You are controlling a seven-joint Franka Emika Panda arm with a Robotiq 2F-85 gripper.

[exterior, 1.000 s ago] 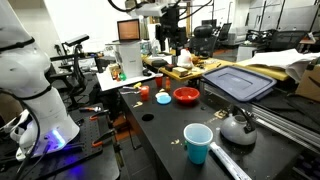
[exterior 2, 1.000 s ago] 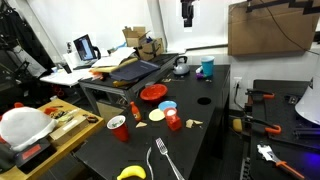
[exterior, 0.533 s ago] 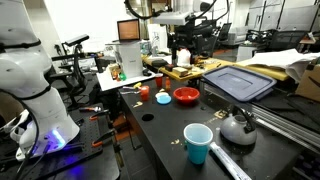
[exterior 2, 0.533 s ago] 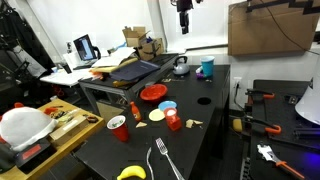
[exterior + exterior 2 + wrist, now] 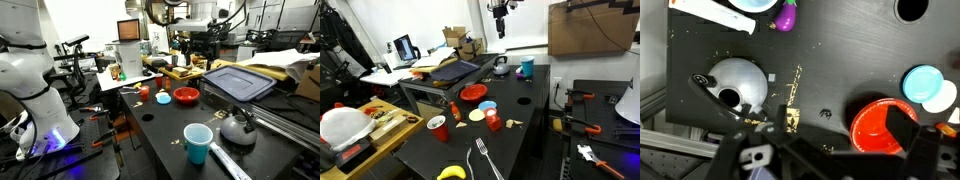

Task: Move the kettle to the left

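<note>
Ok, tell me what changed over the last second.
The gripper, high in the air, shifted sideways and slightly down toward a spot above the kettle, holding nothing. The kettle, light-blue cup and red bowl stayed put.

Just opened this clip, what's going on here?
A single robot arm is working over a cluttered black table. Its claw hangs high above the table, open and holding nothing. The kettle sits untouched on the table beside the blue cup, apart from it, with the red bowl further along. The wrist view looks down on the kettle from well above, and the arm is already moving.
</note>
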